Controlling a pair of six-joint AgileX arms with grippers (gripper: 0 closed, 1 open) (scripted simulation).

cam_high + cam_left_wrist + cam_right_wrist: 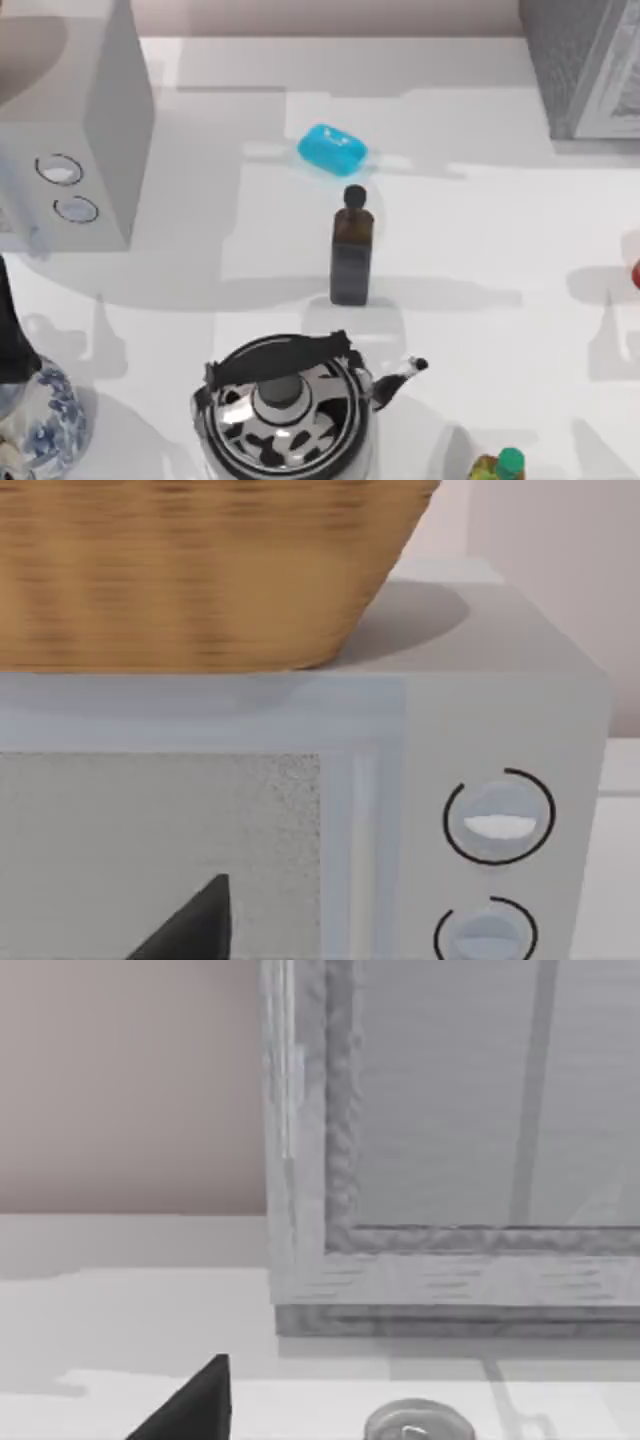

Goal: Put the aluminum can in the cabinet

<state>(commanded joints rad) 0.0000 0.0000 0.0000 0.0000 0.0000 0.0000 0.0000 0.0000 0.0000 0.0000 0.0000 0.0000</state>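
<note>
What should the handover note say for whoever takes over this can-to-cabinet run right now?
Grippers: a dark fingertip shows in the left wrist view, facing the microwave-like box; another shows in the right wrist view, facing the cabinet. Whether they are open or shut cannot be told.
Things: aluminum can sits at the table's right edge, upright, top visible, in front of the cabinet at the far right.
Done: nothing; can ungrasped.
Left: grasp can, place it in the cabinet.

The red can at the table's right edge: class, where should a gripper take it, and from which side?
Judging by its round top facing up, the can stands upright before the cabinet. Probably grip its round side wall, coming from the table's open front.
</note>
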